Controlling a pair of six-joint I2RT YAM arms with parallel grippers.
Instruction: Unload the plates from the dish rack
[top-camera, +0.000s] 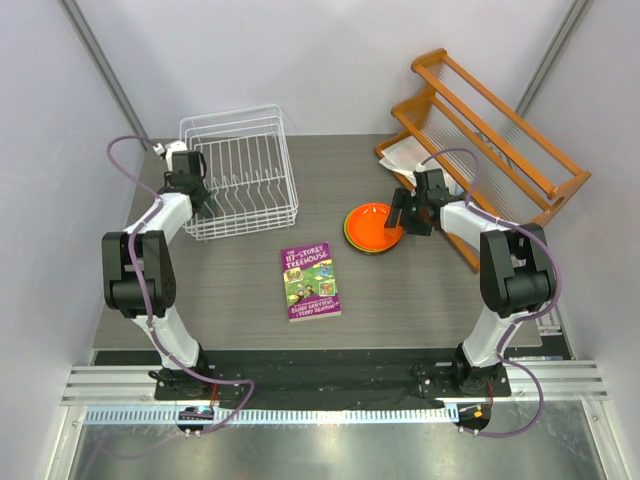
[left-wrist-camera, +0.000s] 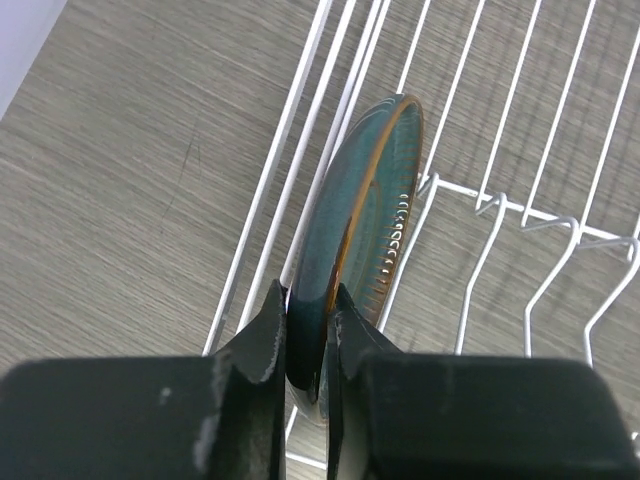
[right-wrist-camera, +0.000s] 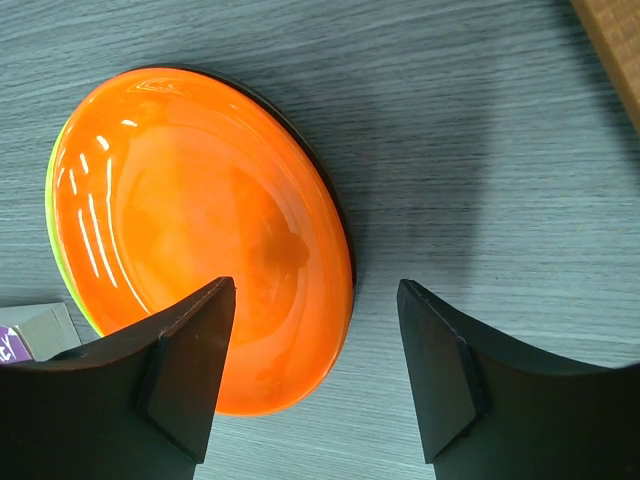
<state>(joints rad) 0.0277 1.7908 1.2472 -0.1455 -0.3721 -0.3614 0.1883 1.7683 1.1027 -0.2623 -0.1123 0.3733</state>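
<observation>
While my left pincer (left-wrist-camera: 308, 320) is clamped on the rim of the teal-blue plate (left-wrist-camera: 360, 220), one finger on each face, that plate stands on edge inside the dish rack (top-camera: 240, 172), close along the rack's left wall. It is the only plate I can see in the rack. Upright white tines (left-wrist-camera: 497, 203) rise just beside its right face.

My right pincer (right-wrist-camera: 315, 287) is spread wide and holds nothing. It hangs over the edge of the orange plate (right-wrist-camera: 190, 210), which lies flat on the table (top-camera: 240, 290) well to the right of the dish rack. A lime green plate (right-wrist-camera: 52, 200) shows as a sliver under it, and a dark rim (right-wrist-camera: 340, 220) shows below that.

A purple-and-green book (top-camera: 310, 281) lies flat just in front of the dish rack's right corner; its cover reads "117-STOREY TREEHOUSE". An orange wooden slatted rack (top-camera: 490, 130) stands farther right of the dish rack, past the stacked plates.
</observation>
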